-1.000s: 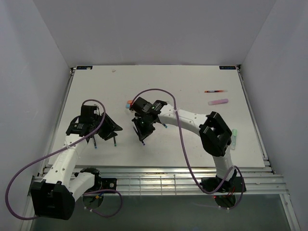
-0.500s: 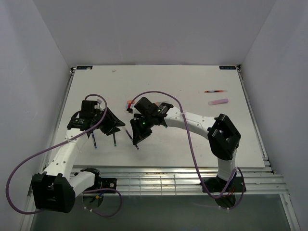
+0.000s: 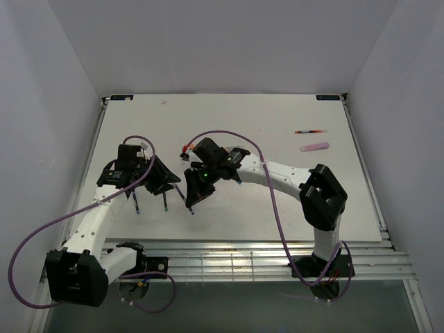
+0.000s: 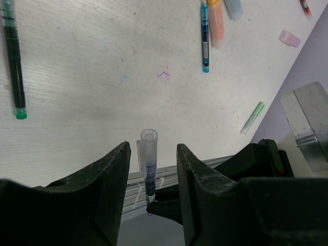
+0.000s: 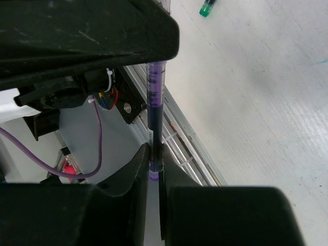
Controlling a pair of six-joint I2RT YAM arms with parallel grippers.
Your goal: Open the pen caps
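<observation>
Clamping tight on the barrel of a thin purple pen (image 5: 155, 97), the right gripper (image 5: 154, 160) is holding it up over the table top toward the left arm. The pen's clear cap (image 4: 148, 139) is sitting on the far end of the barrel, between the fingers of the left gripper (image 4: 152, 149). Its jaws are standing apart, with a gap showing on each side of the cap, and are gripping nothing. Lying on the white table (image 4: 92, 87) are a green pen (image 4: 14, 56) and a teal pen (image 4: 205, 38) beside an orange highlighter (image 4: 217, 23).
</observation>
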